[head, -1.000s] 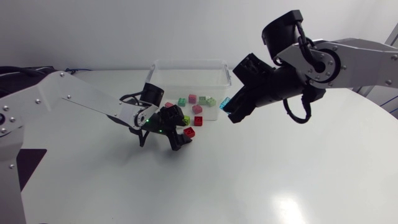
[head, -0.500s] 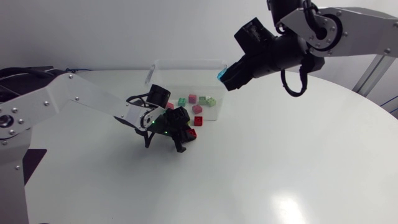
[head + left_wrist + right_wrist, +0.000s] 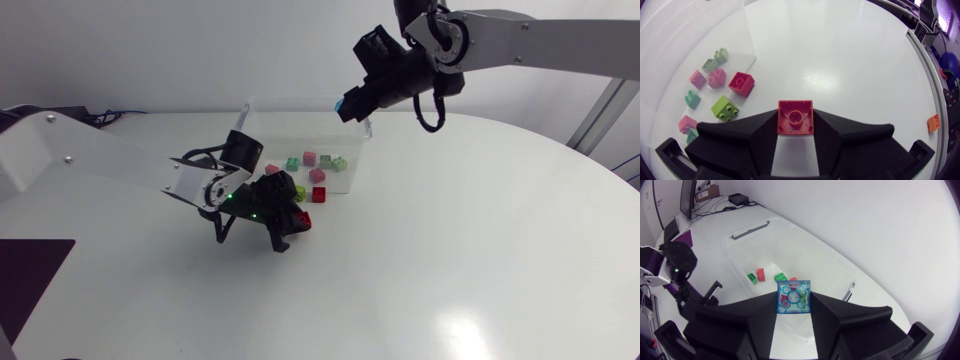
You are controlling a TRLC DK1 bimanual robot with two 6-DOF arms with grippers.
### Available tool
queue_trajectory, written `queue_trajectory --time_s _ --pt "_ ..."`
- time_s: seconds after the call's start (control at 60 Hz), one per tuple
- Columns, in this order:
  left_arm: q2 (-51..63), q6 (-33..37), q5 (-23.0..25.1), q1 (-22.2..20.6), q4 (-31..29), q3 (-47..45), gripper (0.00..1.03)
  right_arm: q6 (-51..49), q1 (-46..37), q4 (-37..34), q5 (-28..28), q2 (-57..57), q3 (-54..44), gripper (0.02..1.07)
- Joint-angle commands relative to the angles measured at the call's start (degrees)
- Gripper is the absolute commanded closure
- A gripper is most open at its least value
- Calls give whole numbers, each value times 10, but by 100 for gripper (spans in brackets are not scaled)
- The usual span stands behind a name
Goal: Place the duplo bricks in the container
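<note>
My left gripper (image 3: 287,218) is low over the table in front of the clear container (image 3: 255,112), shut on a red duplo brick (image 3: 301,218). The left wrist view shows that red brick (image 3: 795,111) pinched between both fingers of the left gripper (image 3: 795,127). My right gripper (image 3: 354,100) hangs above the container's far right rim, shut on a translucent blue brick (image 3: 343,104). In the right wrist view the blue brick (image 3: 794,296) sits between the fingers, above the container (image 3: 747,230). A crimson brick (image 3: 741,83) and a lime brick (image 3: 725,108) lie on the table outside the container.
Several pink and green bricks (image 3: 309,158) show through the container's front wall. The right wrist view looks down on two green bricks (image 3: 751,277) and a red one (image 3: 760,274) at the container's base. A small orange piece (image 3: 933,122) lies far out on the table.
My left gripper has shut on the red brick and drawn back slightly. The right arm has risen and swung left with the blue brick, from beside the container to above its rim.
</note>
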Motion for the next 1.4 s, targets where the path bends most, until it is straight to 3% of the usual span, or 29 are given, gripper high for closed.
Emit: queue_trajectory --time_s 0.0,0.4,0.683,0.783,0.9,1.067,1.233,1.383 --pt "-46 14 10 9 -6 -25 86 16 -1 -5 -4 37 41 74" --pt "-169 15 52 89 -69 -8 86 20 -9 -29 -2 151 168 74" --pt "-195 4 65 120 -84 29 86 23 -21 -37 4 198 209 73" --pt "-201 -5 67 124 -84 43 86 23 -26 -43 5 208 223 58" --pt "-206 -16 69 128 -84 59 86 23 -28 -48 7 213 233 47" --pt "-209 -33 69 129 -84 86 86 23 -29 -58 8 221 245 13" --pt "-202 -48 69 129 -75 110 86 23 -33 -59 7 201 230 9" --pt "-167 -78 69 130 -52 155 86 22 -33 -47 5 133 157 9"
